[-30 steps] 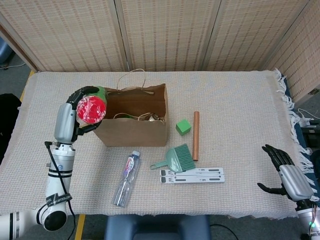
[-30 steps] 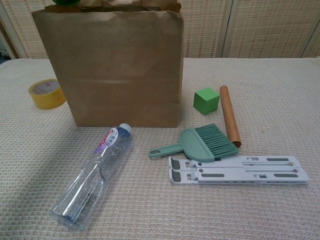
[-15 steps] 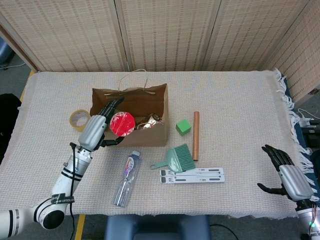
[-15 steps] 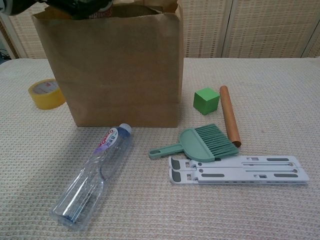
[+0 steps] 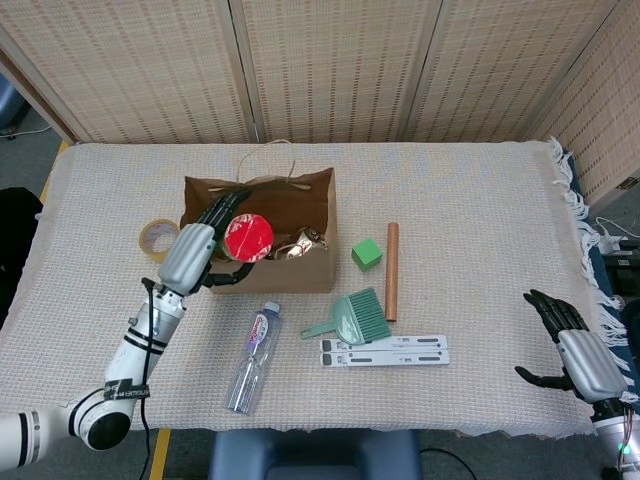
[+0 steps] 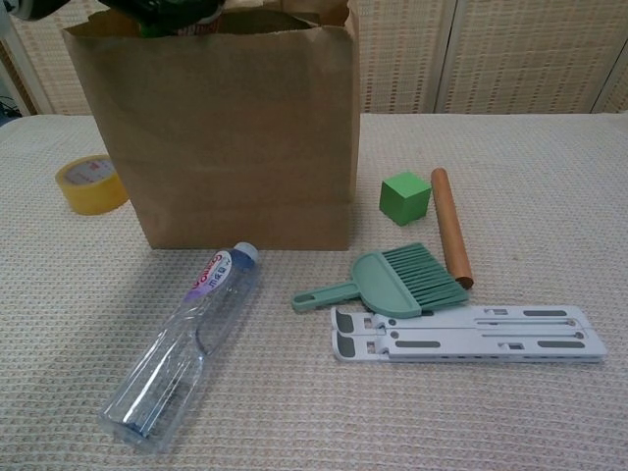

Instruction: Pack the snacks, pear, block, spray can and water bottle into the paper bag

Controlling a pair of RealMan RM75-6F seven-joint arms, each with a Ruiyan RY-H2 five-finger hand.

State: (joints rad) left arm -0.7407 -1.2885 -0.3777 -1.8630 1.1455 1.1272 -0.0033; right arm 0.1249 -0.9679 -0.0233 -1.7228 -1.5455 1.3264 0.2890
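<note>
The brown paper bag [image 5: 272,276] stands open at the table's centre left, also filling the chest view [image 6: 226,137]. My left hand [image 5: 203,243] reaches over the bag's left rim and lets go of the green spray can, inside the opening. A shiny snack wrapper [image 5: 301,243] lies in the bag. The green block [image 5: 367,253] [image 6: 405,197] sits right of the bag. In front of the bag lies the clear water bottle [image 5: 252,358] [image 6: 183,343] on its side. My right hand [image 5: 575,350] hovers open at the table's front right edge, holding nothing.
A yellow tape roll [image 5: 155,237] [image 6: 91,183] lies left of the bag. A wooden rod [image 5: 392,270] [image 6: 451,226], a green brush with dustpan [image 5: 355,318] [image 6: 392,280] and a white folding stand [image 5: 385,351] [image 6: 466,334] lie to the right and front.
My left hand carried the spray can from above the bag down into the opening. The right hand stayed still.
</note>
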